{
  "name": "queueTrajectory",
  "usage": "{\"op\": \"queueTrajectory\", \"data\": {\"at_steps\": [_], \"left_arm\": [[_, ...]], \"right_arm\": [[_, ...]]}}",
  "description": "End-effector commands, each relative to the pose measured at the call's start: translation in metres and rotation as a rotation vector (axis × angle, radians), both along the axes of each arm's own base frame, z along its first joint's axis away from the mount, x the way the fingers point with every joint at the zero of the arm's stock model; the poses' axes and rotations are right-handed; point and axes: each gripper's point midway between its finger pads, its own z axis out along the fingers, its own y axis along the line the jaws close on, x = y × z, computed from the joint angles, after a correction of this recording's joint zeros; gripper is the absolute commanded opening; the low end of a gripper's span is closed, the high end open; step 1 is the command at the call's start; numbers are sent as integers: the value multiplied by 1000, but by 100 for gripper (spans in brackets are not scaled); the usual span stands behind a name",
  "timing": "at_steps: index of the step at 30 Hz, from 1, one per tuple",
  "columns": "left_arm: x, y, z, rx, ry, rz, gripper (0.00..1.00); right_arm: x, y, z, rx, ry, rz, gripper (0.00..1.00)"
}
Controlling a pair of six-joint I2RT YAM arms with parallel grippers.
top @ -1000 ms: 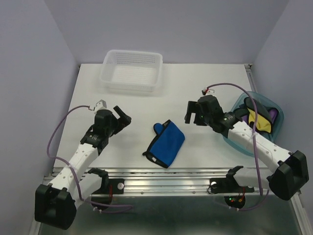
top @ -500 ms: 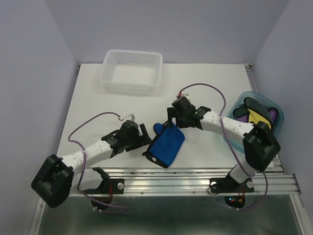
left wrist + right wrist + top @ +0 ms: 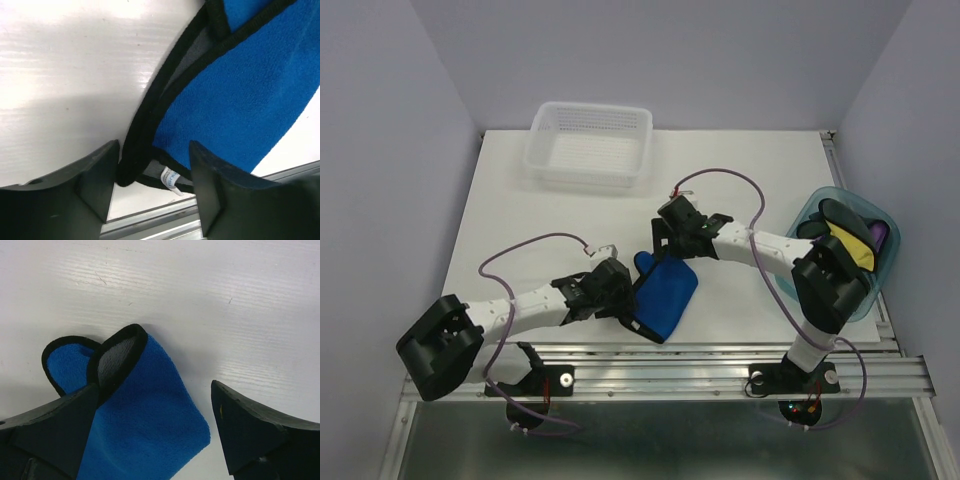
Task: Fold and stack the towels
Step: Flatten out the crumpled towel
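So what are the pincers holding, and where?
Nothing yet. Both stand open: the left pincer straddles the near black-edged corner of the bright blue soft towel, the right pincer its far corner.

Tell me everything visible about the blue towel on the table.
The blue towel is fleecy, black-edged, grey underneath, with a white label at its near corner. It lies loosely folded on the white table, near the front middle. The open left gripper straddles that near corner; the open right gripper straddles its far end.

Left arm [image 3: 535,302] and right arm [image 3: 765,248]: white tubes, fat black joints — each has a thin purple cable [image 3: 545,237]. Red lights [image 3: 810,404] at 6 o'clock.
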Motion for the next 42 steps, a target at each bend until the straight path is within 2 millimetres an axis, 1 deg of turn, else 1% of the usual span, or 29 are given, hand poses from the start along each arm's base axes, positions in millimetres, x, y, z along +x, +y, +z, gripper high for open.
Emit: {"op": "queueTrajectory", "data": {"at_steps": [1,3,6,7,10,12,13,15,16,18,20,21,22,23,24,28,29,30,31,32,33,34,35,37,38,39,41,42], "left_arm": [[-8,10,-5,92,24,16,63],[-11,10,-3,100,29,17,61],[-17,17,-3,131,40,29,61],[-19,23,-3,153,44,36,59],[-18,24,4,147,35,46,56],[-18,21,7,133,29,40,48],[-17,20,9,130,22,32,41],[-17,18,10,127,15,19,38],[-16,16,11,122,9,12,32],[-15,12,11,114,7,-7,31],[-15,10,12,107,6,-17,27],[-15,10,11,111,4,-20,27],[-14,11,12,113,0,-19,24],[-14,11,12,113,-3,-20,4],[-13,11,12,116,-5,-19,0],[-8,12,19,107,-47,-6,0],[-6,10,24,86,-69,-8,0],[-5,9,27,75,-83,-11,0],[-4,6,31,60,-103,-19,0],[-3,5,38,34,-123,-22,0],[-2,5,41,27,-134,-25,0],[-1,3,44,15,-150,-27,0],[0,3,50,-3,-167,-30,0],[1,3,56,-21,-186,-29,0],[2,3,62,-37,-208,-26,0],[3,3,66,-47,-221,-26,0],[5,2,74,-69,-245,-24,0],[5,2,77,-78,-252,-22,0]], "right_arm": [[20,18,20,52,-68,-19,97],[21,18,16,45,-62,-27,96],[21,17,12,35,-60,-32,95],[21,16,10,29,-56,-37,95],[22,15,8,23,-56,-40,92],[22,16,8,25,-55,-40,90],[22,16,7,23,-52,-40,90],[22,16,6,24,-51,-39,90],[21,16,5,23,-48,-38,89],[21,16,4,25,-46,-41,88],[20,16,4,24,-45,-39,88],[20,16,4,27,-44,-39,88],[20,17,4,29,-43,-38,88],[20,17,5,33,-43,-38,88],[19,17,5,33,-42,-37,87],[20,18,5,44,-45,-34,63],[19,18,4,44,-44,-36,54],[20,18,5,43,-45,-38,51],[20,18,4,40,-41,-42,43],[20,18,4,41,-41,-43,41],[20,18,4,40,-42,-44,38],[20,19,4,38,-40,-43,30],[20,18,4,40,-41,-46,26],[20,19,6,49,-44,-47,16],[21,19,12,61,-55,-49,5],[21,19,14,65,-60,-53,1],[21,16,20,72,-79,-63,1],[19,15,20,74,-78,-64,1]]}}
